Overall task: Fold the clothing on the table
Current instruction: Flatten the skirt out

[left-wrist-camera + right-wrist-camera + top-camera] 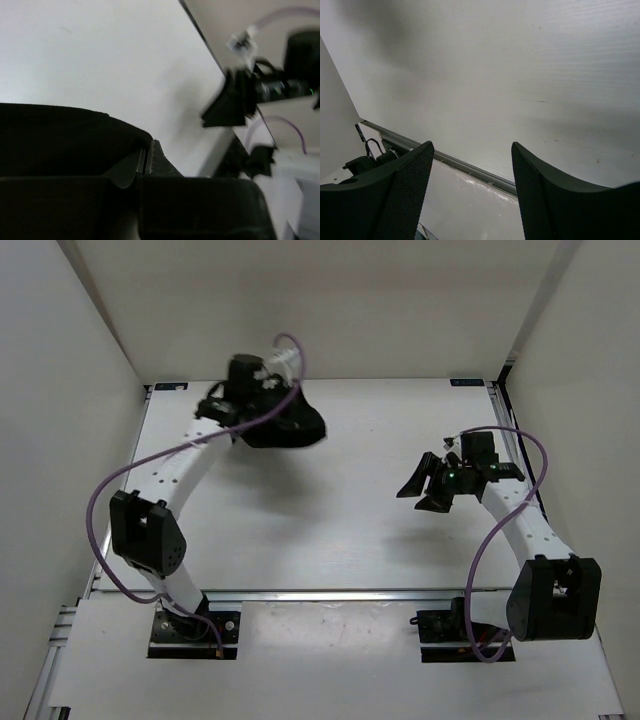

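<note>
Right hand (471, 147): two black mesh-textured fingers (405, 190) spread wide, bare surface showing in the gap. Beyond, flat white counter (520, 70) with faint specks. Silver metal rail (455, 162) crosses diagonally behind the fingertips. Black fitting with cable (367, 160) at left.

The clothing (290, 426) hung as a bunched black clump above the table (350, 530), matte and plain, its folds collapsed on themselves rather than spread flat. It was gathered at the pinched-together tips of the left gripper (146, 159). The table lay flat and white, with silver rails running along its edges.
</note>
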### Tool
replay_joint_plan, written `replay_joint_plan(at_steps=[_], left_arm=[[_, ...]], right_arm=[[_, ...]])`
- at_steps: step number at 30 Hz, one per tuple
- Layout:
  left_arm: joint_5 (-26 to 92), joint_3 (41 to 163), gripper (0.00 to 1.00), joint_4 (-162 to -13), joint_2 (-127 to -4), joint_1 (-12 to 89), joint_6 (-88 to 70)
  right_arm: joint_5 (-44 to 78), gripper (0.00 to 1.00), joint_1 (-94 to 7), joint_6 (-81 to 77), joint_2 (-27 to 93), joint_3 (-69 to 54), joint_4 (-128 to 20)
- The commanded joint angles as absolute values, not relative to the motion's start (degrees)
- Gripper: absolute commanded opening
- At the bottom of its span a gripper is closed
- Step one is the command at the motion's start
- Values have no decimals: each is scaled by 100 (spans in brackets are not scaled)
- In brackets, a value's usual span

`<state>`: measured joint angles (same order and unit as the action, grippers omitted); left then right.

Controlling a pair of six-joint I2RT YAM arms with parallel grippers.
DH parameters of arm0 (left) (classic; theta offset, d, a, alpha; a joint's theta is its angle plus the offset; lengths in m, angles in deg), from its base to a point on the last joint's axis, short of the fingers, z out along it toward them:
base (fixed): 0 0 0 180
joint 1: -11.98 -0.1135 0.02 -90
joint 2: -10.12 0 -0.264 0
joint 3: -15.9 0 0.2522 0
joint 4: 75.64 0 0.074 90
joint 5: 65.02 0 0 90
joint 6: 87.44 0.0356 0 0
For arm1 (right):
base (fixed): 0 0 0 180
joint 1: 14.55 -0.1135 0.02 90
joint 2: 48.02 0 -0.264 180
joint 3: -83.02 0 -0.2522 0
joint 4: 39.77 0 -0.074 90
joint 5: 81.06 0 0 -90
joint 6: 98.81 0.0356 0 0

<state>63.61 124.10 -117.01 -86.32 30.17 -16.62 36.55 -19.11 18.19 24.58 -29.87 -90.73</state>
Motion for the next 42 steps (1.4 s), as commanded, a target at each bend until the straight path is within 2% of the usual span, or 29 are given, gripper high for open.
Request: replay_joint_plan(at_steps=[1,4,6,7,10,11,12,16,21,24,30,34,42], left_arm=[[6971,11531,0,-11201,-8621,4218,-2027],[7444,10424,0,-10550,-8726,4818,-2502],[7745,9859,8,-10417,-8892,5012,-2644],[7928,9578,32,-10364,-8945,5012,-2671],[8184,9050,54,-9656,-8824,4784,-3108],[8280,8961,68,-9260,-8745,4671,-3354],[8307,8917,70,-9082,-8570,4530,-3487],[8220,8969,72,-8614,-8208,4046,-3726],[7965,8908,70,-9405,-8216,3589,-3120],[7588,8627,69,-9747,-8199,3649,-2795],[7270,8258,67,-10127,-8164,3852,-2486],[7315,7862,67,-9855,-7910,3537,-2653],[7174,7326,66,-10222,-7417,2684,-2434]], right_arm=[[3776,69,-1860,1914,2160,-3197,-8966],[3794,69,-1711,1932,1984,-3399,-8984],[3759,69,-1640,1914,1826,-3496,-9010],[3768,69,-1570,1905,1764,-3592,-9045],[3812,69,-1464,1914,1553,-3698,-9045],[3829,69,-1464,1949,1535,-3698,-9054],[3795,69,-1464,1949,1579,-3733,-9045],[3295,68,-1858,1817,1807,-3357,-9299],[2205,66,-3210,1606,3026,-2522,-9950],[1528,65,-3765,1580,3764,-1933,-10178],[920,64,-4127,1098,5136,-590,-10170],[561,64,-4259,877,6076,273,-10354],[515,62,-4654,587,7353,2135,-10934]])
